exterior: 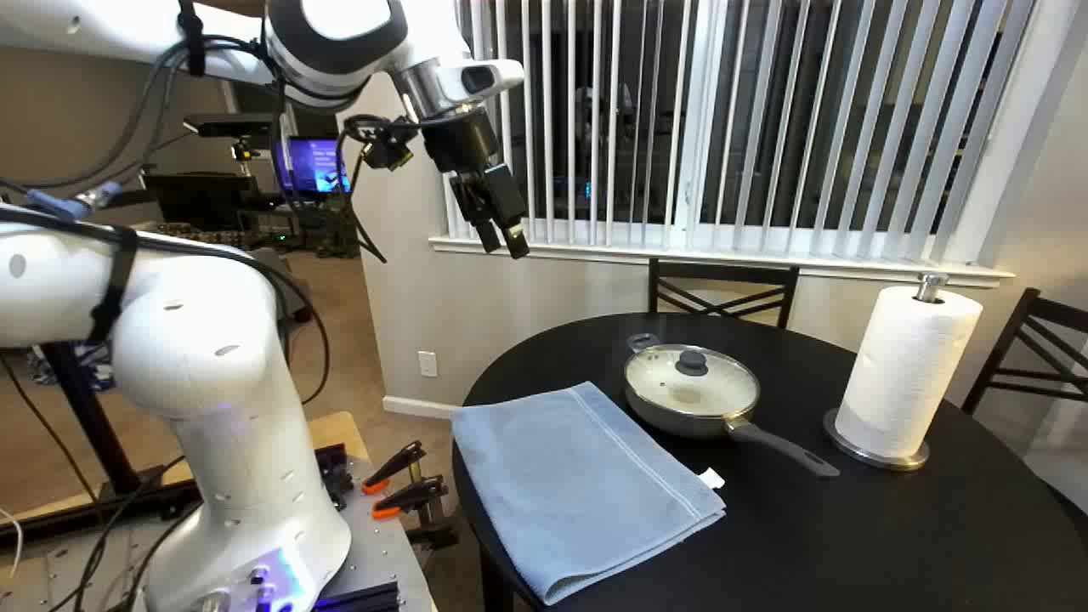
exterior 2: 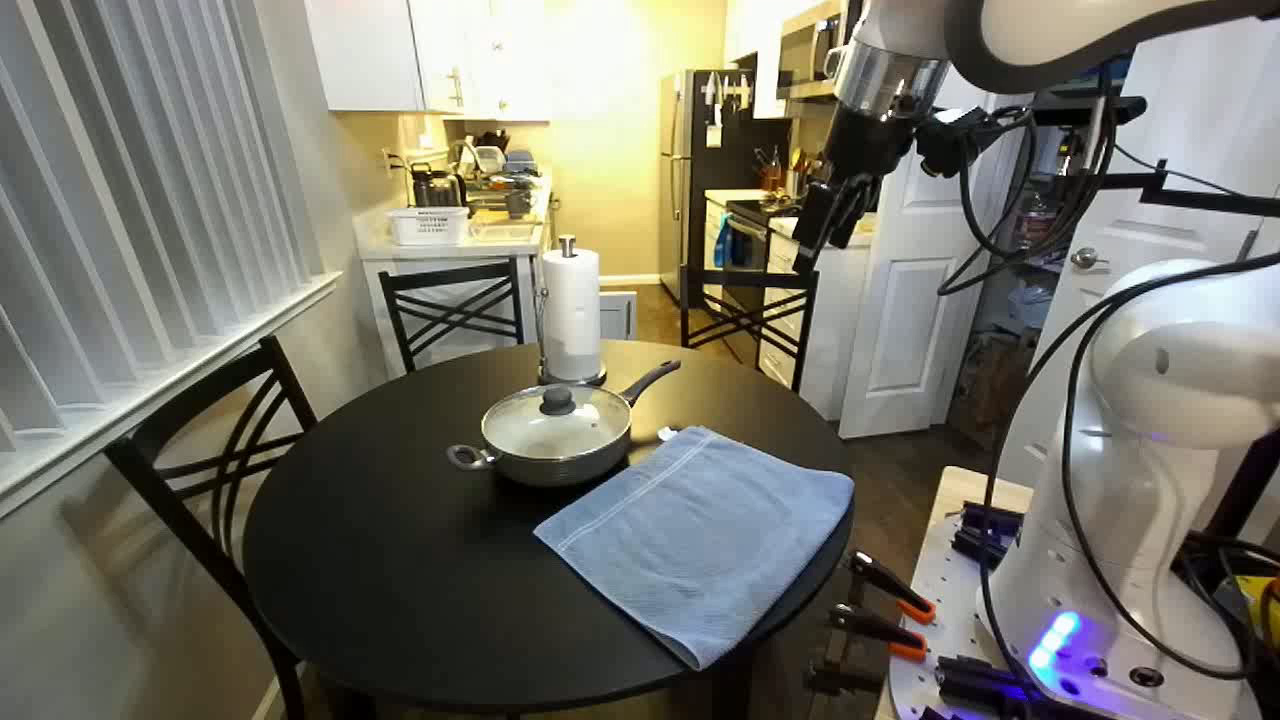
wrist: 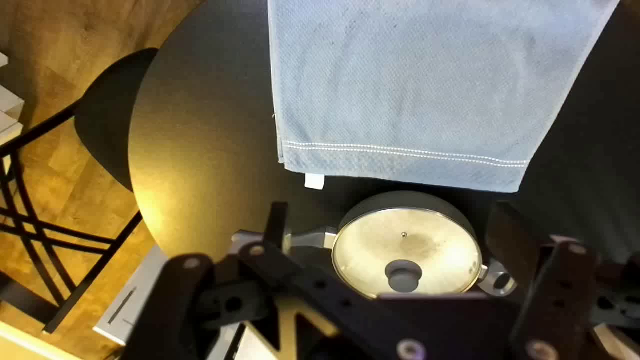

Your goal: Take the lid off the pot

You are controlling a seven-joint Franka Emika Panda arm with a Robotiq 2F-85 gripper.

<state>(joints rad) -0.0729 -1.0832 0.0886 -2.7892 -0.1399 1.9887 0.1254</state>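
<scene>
- Round clear glass lid with metal rim and dark knob (exterior: 693, 391): seated on the shallow grey pot with pale cream interior (exterior: 676, 423), knob up
- Pot stands upright on the round black bench (exterior: 850, 544); long dark grey handle (exterior: 786, 450) on one side, small grey loop handle (wrist: 490, 274) on the opposite side
- Black gripper (exterior: 502, 241) hangs high in both exterior views, well apart from lid and pot, pointing down at a tilt
- Fingers (wrist: 276, 222) are spread, wide gap between them in the wrist view
- Folded blue-grey cloth with white double stitching (wrist: 400, 90) lies flat on the bench just beside the pot; can't tell if they touch
- Small white fabric tag (wrist: 314, 181) sticks out from the cloth's edge
- White paper towel roll (exterior: 905, 374) stands upright on a round metal stand (exterior: 880, 460), near the long handle's tip but apart from it
- Dark chairs with crossed slats (exterior: 722, 273) stand around the bench
- White robot arm with black cables (exterior: 221, 348) stands beside the bench, on the cloth's side
</scene>
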